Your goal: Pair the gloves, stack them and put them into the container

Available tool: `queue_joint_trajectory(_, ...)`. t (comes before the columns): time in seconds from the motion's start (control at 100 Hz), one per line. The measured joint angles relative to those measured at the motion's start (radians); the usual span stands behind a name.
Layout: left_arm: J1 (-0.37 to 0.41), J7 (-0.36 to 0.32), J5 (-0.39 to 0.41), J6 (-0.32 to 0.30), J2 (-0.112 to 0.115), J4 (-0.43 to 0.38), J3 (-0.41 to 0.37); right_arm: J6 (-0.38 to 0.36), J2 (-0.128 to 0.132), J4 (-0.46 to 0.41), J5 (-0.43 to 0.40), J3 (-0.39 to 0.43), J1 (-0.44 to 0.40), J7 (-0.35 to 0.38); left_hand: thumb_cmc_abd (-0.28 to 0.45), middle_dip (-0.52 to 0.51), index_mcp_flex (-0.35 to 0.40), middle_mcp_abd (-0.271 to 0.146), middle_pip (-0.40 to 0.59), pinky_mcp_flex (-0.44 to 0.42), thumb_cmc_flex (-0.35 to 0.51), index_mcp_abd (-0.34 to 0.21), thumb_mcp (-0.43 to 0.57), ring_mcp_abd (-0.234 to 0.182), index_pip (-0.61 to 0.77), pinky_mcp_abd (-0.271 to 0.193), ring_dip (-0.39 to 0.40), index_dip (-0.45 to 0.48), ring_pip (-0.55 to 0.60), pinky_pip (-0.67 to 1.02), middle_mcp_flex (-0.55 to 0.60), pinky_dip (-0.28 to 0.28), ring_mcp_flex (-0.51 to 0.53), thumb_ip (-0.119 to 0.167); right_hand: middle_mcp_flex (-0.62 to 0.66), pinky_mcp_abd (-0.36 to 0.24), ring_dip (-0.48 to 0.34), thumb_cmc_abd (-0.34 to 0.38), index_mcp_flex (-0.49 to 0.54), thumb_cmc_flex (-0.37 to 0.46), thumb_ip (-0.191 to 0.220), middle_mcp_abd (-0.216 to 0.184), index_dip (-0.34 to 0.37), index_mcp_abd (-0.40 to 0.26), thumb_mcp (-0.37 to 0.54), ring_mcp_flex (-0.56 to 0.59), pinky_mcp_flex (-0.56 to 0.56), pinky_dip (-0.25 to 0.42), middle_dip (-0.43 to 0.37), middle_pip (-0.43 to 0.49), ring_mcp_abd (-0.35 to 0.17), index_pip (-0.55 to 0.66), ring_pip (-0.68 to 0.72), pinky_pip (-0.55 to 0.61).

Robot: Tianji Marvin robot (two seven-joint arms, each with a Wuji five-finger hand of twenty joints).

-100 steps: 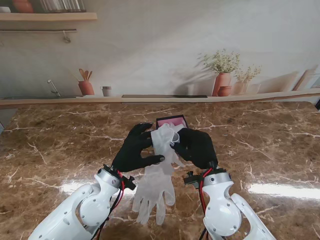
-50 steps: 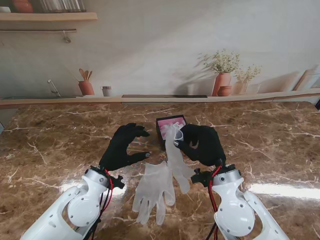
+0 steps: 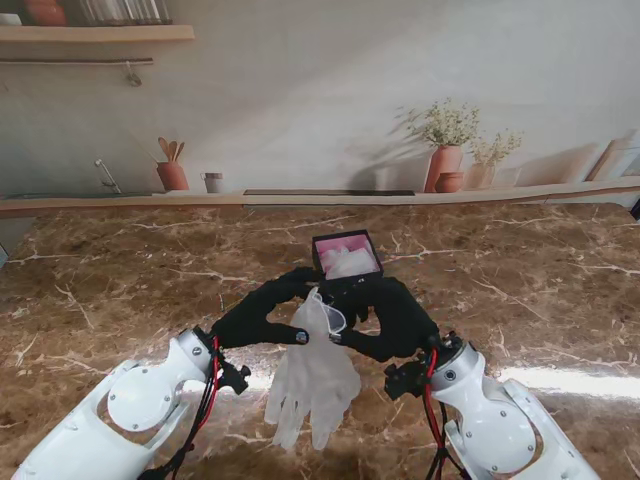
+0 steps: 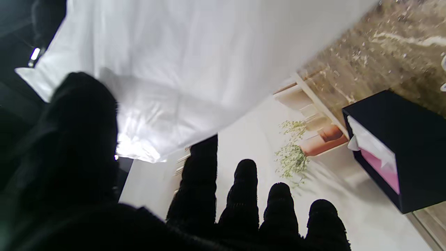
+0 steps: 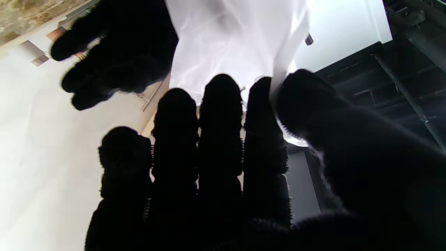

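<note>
1. The gloves [image 3: 312,375] are thin, translucent white, lying stacked on the desk [image 3: 520,290], near the robot.
2. Their long axis runs near-to-far; fingers point toward the robot, cuff lifted.
3. Only the right hand [image 3: 392,312] pinches the cuff.
4. The box [image 3: 347,257] sits just beyond the hands.

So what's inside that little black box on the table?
The small black box shows a pink lining and something white and crumpled, probably gloves. Whatever lies beneath that white material is hidden.
</note>
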Motion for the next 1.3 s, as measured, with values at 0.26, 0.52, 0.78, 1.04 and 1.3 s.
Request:
queue_joint_trajectory(0.26,0.050,0.017,-0.020,-0.008,-0.003,-0.039,-0.046,0.064,0.005,-0.003,0.004,0.026,-0.009,0.029,-0.018,0.030,0.224,-0.023,0.031,-0.004,0.268,-0.189,0.031,0.008,0.427,0.000,0.059,0.089,0.040,0.017,0.210,0.056,0.040,0.001,0.000,0.003,0.000,0.001,0.000,0.000,0.000,0.000,0.001,0.000,0.000,0.000,0.000,0.001,0.004,-0.002,0.000,0.000,-0.002,0.000)
queue_joint_trajectory(0.52,0.123,-0.052,0.091,-0.021,0.022,-0.106,-0.104,0.127,0.016,-0.026,0.060,0.042,-0.069,0.086,-0.018,0.288,0.299,-0.045,0.221,-0.049,0.263,-0.189,0.048,0.088,0.459,0.063,0.298,-0.093,0.247,0.204,0.624,0.584,0.415,0.001,0.000,0.014,0.001,0.010,0.000,0.000,0.000,0.000,0.008,0.000,-0.001,0.000,-0.001,0.014,0.013,-0.002,0.000,-0.001,-0.003,0.000)
queue_joint_trajectory(0.78,0.220,-0.122,0.092,-0.038,0.056,-0.174,-0.161,0.140,0.034,-0.046,0.123,0.039,-0.131,0.159,-0.020,0.232,0.335,-0.048,0.251,-0.019,0.262,-0.132,0.114,0.101,0.458,0.091,0.377,-0.117,0.355,0.372,0.855,0.665,0.589,-0.023,0.012,0.018,0.001,0.030,-0.001,0.000,0.000,0.003,0.005,0.011,-0.010,0.038,0.027,0.026,0.013,-0.012,0.005,-0.002,-0.002,0.000)
queue_joint_trajectory(1.04,0.326,-0.183,0.088,-0.060,0.075,-0.241,-0.241,0.147,0.050,-0.066,0.144,0.003,-0.165,0.207,-0.029,0.158,0.361,-0.035,0.260,-0.021,0.241,-0.085,0.190,0.101,0.458,0.091,0.377,-0.117,0.384,0.542,0.925,0.589,0.659,-0.049,0.022,0.025,0.001,0.044,-0.001,0.000,0.000,0.003,-0.012,0.013,-0.017,0.050,0.040,0.026,0.010,-0.016,0.012,-0.002,-0.002,0.013)
queue_joint_trajectory(1.3,0.378,-0.223,0.086,-0.043,0.083,-0.245,-0.280,0.185,0.059,-0.044,0.172,-0.055,-0.125,0.247,-0.029,0.145,0.361,-0.023,0.299,-0.020,0.241,-0.039,0.229,0.101,0.459,0.091,0.381,-0.116,0.422,0.603,0.982,0.553,0.710,-0.050,0.022,0.025,0.001,0.054,-0.002,0.000,0.000,0.003,-0.017,0.013,-0.025,0.050,0.040,0.026,0.002,-0.017,0.012,-0.002,-0.002,0.013)
